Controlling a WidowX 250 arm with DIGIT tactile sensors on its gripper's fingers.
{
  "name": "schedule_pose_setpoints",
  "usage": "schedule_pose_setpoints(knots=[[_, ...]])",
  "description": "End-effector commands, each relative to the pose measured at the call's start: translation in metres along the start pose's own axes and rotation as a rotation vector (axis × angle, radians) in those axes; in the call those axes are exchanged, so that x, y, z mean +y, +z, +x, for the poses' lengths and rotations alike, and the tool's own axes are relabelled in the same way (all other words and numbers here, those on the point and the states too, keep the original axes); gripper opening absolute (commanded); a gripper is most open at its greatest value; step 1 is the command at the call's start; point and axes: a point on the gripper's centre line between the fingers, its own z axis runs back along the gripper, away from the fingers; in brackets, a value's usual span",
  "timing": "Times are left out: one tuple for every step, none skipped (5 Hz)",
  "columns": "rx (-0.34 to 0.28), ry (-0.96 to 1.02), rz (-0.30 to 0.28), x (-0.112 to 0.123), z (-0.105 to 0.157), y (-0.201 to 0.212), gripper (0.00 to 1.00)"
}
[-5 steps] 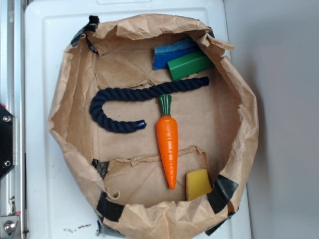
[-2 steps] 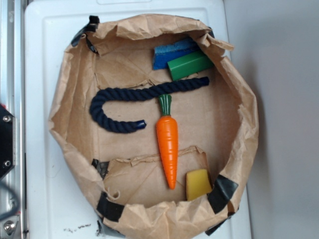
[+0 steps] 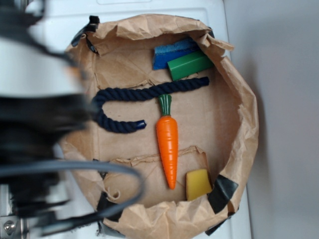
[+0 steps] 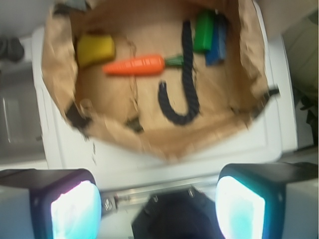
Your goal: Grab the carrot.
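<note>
The glossy orange carrot (image 3: 168,145) with a dark green stem lies flat in the middle of a crumpled brown paper basin (image 3: 239,124), tip toward the yellow sponge block (image 3: 198,183). In the wrist view the carrot (image 4: 134,65) lies far ahead, stem pointing right. My gripper (image 4: 157,211) is open, its two pale pads wide apart with nothing between them, hovering above the white surface outside the basin's rim. In the exterior view the arm (image 3: 35,129) is a blurred dark mass at the left; its fingertips cannot be made out there.
A dark blue rope (image 3: 134,97) curls beside the carrot's stem. A green block (image 3: 189,64) and a blue sponge (image 3: 172,52) sit at the basin's far side. The basin's raised paper wall surrounds everything. A metal rail (image 3: 7,226) runs along the left.
The arm has swung into the exterior view from the left, now covering the basin's left edge. The carrot and other objects have not moved.
</note>
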Motion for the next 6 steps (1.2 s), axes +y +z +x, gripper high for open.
schedule_pose_setpoints(knots=[[-0.066, 0.344, -0.039, -0.001, 0.019, -0.014, 1.0], [-0.08, 0.594, -0.073, 0.0, 0.03, -0.027, 1.0], [-0.002, 0.671, -0.117, 0.001, 0.073, -0.026, 1.0], [-0.002, 0.671, -0.117, 0.001, 0.073, -0.026, 1.0], [-0.002, 0.671, -0.117, 0.001, 0.073, -0.026, 1.0], [-0.002, 0.671, -0.117, 0.001, 0.073, -0.026, 1.0]])
